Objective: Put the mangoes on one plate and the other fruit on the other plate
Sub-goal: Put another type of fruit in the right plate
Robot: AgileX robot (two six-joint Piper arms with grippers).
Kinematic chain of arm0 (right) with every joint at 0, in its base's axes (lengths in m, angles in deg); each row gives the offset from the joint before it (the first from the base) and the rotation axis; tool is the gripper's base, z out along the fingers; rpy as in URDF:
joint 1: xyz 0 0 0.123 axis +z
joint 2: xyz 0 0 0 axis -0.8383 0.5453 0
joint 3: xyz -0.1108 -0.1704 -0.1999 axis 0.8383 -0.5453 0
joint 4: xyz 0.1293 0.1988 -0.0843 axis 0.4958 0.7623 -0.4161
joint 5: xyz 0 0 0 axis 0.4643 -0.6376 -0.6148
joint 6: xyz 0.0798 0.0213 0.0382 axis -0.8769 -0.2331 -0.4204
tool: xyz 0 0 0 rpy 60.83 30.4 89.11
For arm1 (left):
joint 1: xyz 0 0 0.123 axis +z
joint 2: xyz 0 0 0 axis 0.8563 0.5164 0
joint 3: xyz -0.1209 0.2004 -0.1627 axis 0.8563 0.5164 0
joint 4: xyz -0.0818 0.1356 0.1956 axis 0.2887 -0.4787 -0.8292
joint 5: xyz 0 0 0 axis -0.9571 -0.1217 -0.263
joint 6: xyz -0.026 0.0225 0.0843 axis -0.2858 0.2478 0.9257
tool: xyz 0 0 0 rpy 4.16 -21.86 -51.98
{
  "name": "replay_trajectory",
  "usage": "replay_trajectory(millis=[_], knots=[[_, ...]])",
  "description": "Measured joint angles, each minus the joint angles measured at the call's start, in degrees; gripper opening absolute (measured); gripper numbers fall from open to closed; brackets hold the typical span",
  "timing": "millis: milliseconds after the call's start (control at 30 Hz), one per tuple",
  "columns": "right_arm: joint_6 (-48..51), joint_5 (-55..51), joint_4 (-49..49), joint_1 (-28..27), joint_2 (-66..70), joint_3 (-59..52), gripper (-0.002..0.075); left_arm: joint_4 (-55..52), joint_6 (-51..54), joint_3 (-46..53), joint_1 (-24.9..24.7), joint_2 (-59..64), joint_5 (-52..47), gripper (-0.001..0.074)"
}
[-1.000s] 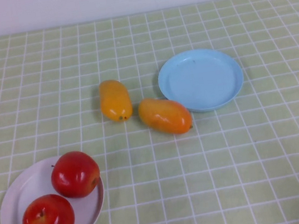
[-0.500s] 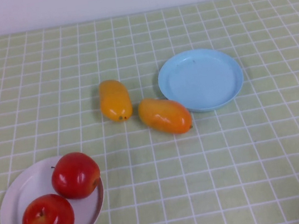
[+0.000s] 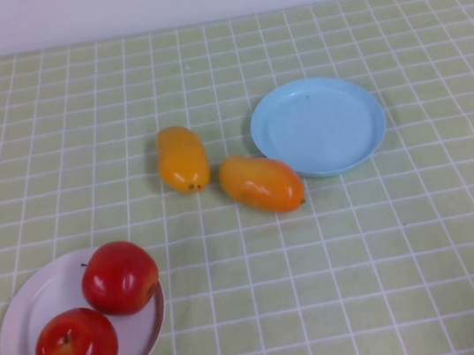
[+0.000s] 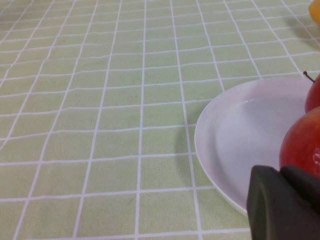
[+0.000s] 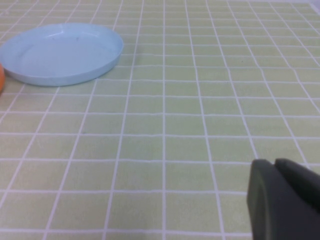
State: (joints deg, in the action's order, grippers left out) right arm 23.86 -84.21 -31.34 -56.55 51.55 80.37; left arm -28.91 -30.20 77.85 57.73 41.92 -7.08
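Both apples [image 3: 98, 313] on white plate [image 3: 26, 320], near left; mangoes [image 3: 221, 172] beside blue plate [image 3: 318, 125]. Left gripper [image 4: 286, 200], right gripper [image 5: 285, 197]: jaws pressed together, holding nothing.

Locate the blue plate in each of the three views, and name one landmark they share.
High view: the blue plate lies empty right of centre, just right of the deeper orange mango.
Left wrist view: not in it; the shut left end effector sits by the white plate with the apples.
Right wrist view: the blue plate lies at the upper left, beyond the shut right end effector.
Shared landmark: the green checked tablecloth.
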Motion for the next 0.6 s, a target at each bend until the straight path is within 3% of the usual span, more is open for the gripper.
replay_trajectory(millis=[600], knots=[[0.0,0.7,0.1,0.0,0.0,0.0,-0.0017,0.0,0.0,0.0,0.0,0.0,0.0,0.0004]])
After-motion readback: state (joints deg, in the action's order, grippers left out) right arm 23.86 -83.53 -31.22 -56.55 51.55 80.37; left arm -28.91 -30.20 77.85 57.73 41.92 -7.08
